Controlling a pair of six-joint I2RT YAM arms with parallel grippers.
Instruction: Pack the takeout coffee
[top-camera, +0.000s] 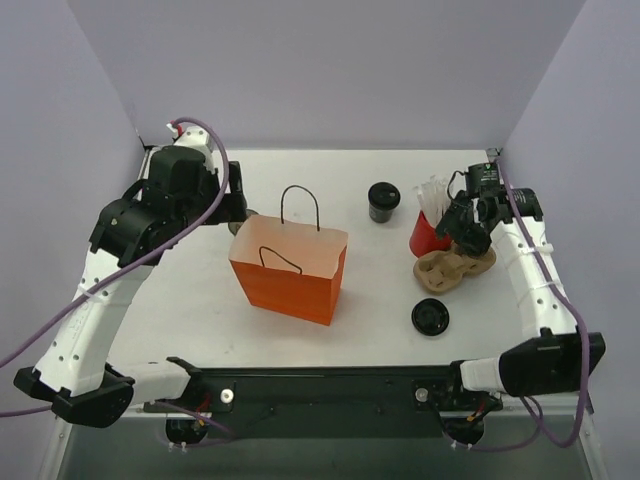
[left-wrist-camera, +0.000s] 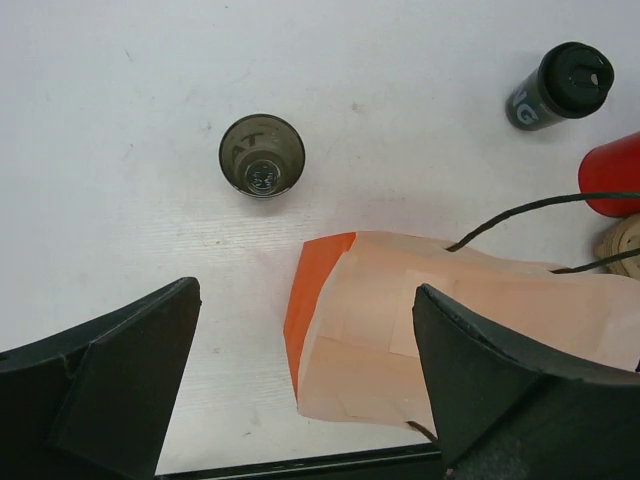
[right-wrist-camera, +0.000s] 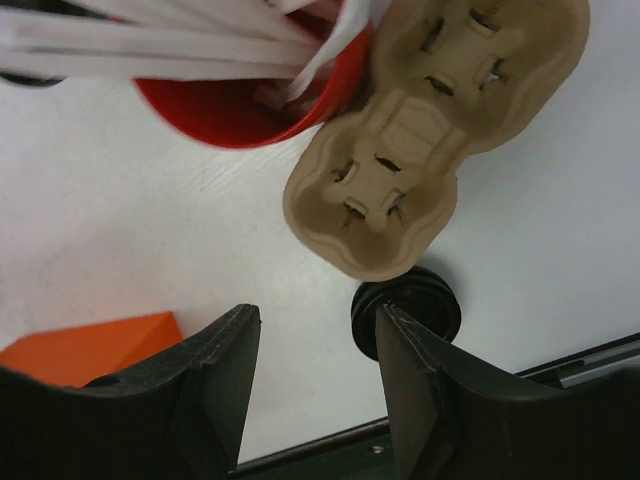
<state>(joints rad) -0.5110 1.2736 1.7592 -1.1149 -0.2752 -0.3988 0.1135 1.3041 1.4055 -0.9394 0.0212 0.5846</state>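
Your left gripper (left-wrist-camera: 305, 292) hangs behind the orange paper bag (top-camera: 290, 268) with its jaws spread wide and nothing between them. Just ahead of it the lidless see-through cup (left-wrist-camera: 262, 155) stands upright, apart from the bag. Your right gripper (right-wrist-camera: 318, 320) is parted about halfway and grips nothing. It hovers over the cardboard cup carrier (top-camera: 455, 268), which lies just beside the red cup (top-camera: 428, 237) of white sticks (top-camera: 435, 195); whether those are stirrers or straws is too blurred to tell.

The takeout coffee (top-camera: 383, 201) stands upright with its lid on, toward the back of the table (top-camera: 200, 310). It is between the bag and the red cup and touches neither.

The bag stands with its mouth and handles up, which I judge suits a drop from above. The loose black lid disc (top-camera: 430, 317) lies near the front edge, out of that path. You have room all round the coffee; the bag's handles and rim are the edges to clear.
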